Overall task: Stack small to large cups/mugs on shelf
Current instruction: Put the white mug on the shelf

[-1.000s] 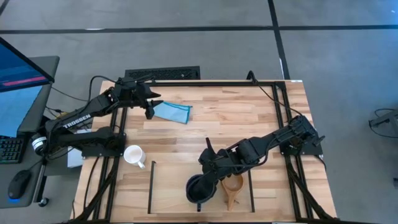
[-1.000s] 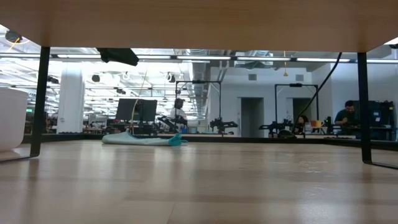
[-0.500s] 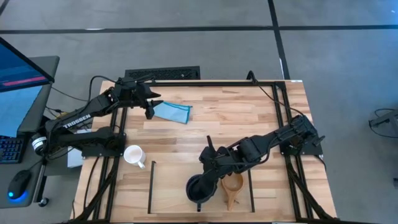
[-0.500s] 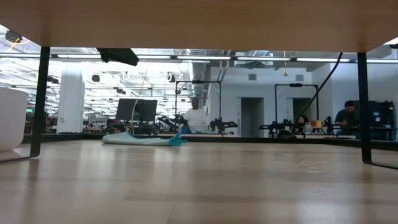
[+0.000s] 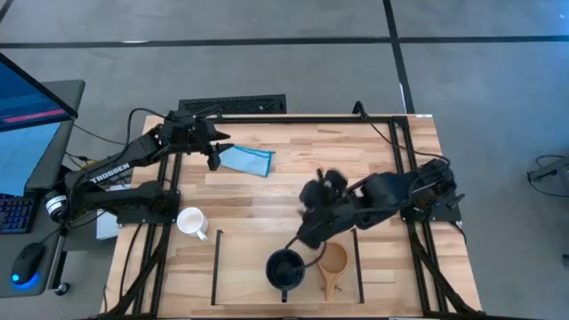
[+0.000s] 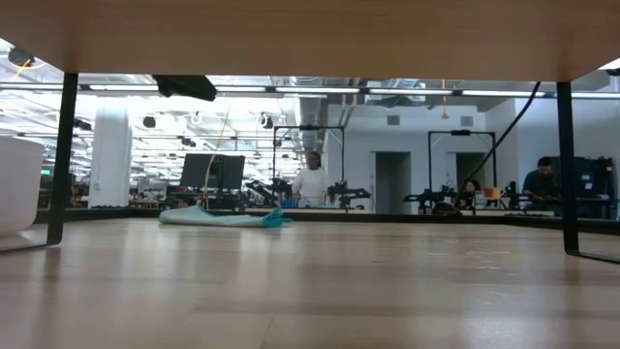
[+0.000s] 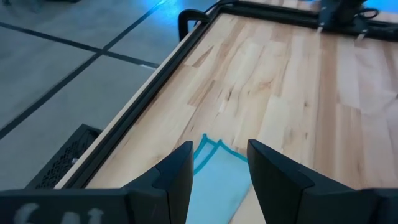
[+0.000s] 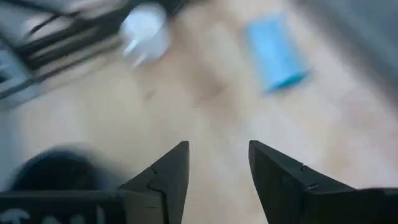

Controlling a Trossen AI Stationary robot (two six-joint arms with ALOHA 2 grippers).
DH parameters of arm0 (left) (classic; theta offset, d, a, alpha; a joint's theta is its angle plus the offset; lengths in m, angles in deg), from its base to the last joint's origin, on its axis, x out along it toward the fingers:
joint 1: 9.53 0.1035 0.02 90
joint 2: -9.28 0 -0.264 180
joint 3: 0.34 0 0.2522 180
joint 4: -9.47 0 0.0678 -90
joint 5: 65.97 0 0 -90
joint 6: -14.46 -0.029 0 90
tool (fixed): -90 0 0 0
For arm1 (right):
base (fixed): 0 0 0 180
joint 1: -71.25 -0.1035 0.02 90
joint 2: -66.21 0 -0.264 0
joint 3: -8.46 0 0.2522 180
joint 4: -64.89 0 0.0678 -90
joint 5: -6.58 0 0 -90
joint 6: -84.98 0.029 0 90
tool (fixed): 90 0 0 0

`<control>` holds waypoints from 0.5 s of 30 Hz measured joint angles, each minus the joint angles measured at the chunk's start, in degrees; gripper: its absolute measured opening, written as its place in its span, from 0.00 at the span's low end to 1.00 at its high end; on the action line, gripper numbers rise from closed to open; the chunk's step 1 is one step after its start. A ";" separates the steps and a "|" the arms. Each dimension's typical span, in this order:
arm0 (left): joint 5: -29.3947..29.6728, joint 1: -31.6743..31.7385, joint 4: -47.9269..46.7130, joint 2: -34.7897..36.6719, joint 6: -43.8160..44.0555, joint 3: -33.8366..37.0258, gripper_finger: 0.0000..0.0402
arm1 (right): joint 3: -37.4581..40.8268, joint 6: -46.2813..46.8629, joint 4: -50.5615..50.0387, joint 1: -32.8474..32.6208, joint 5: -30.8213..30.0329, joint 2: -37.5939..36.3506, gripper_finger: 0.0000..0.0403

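Hovering with fingers spread and empty, the right gripper [image 5: 313, 197] has the round white ceramic mug [image 5: 190, 220] well off toward the left arm, which sits nearer it.

The right claw [image 5: 313, 206] is smeared by motion in the high view, so its fingers cannot be made out there. In the right wrist view the white mug [image 8: 144, 28], the light-blue cloth [image 8: 275, 54] and the dark mug [image 8: 59, 169] are blurred to soft patches, and the dark mug is partly covered by a finger [image 8: 163, 180]. In the low view the white mug [image 6: 17, 184] is cut off by the left edge. The cloth [image 7: 217, 180] is partly hidden behind the left claw's fingers [image 7: 180, 171] in the left wrist view. The person [image 6: 311, 183] far behind the table is too small for detail.
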 joint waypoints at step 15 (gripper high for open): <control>-6.08 -0.02 6.45 0.00 1.63 0.00 0.35 | 0.00 -19.80 -1.60 8.54 -20.51 -4.12 0.46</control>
